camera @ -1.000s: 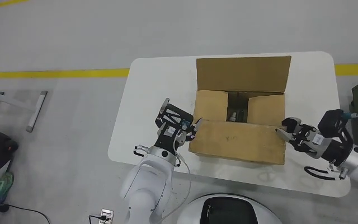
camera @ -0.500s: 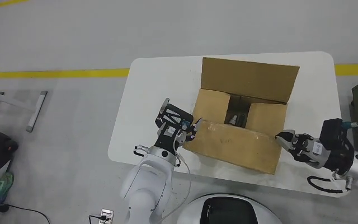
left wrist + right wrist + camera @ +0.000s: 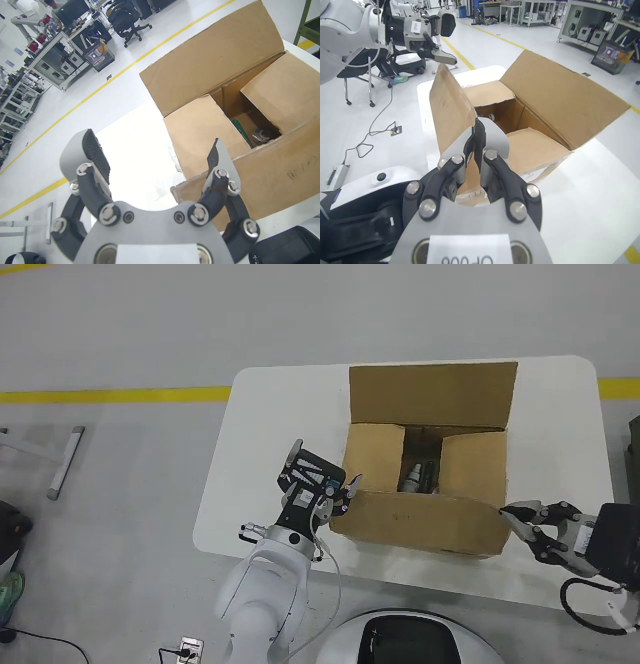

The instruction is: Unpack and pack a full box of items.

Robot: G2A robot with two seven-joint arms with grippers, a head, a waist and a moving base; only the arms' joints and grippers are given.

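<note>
A dark handwritten scrawl marks the outer face of the near flap, just past the left pincer; it is too loose to read.

The box is plain brown cardboard, mouth upward, lying on the white table between the two pincers, its long axis running from one pincer to the other. The far flap stands back, away from both pincers. The two end flaps fold inward over the mouth, leaving a gap in the middle.

The left pincer is spread wide, with the near flap's torn corner between its fingers. The right pincer is clenched on the near flap's other corner, the flap tipped toward it.

Down in the gap – beyond the left pincer – lie a flat green piece and a round metal part.
</note>
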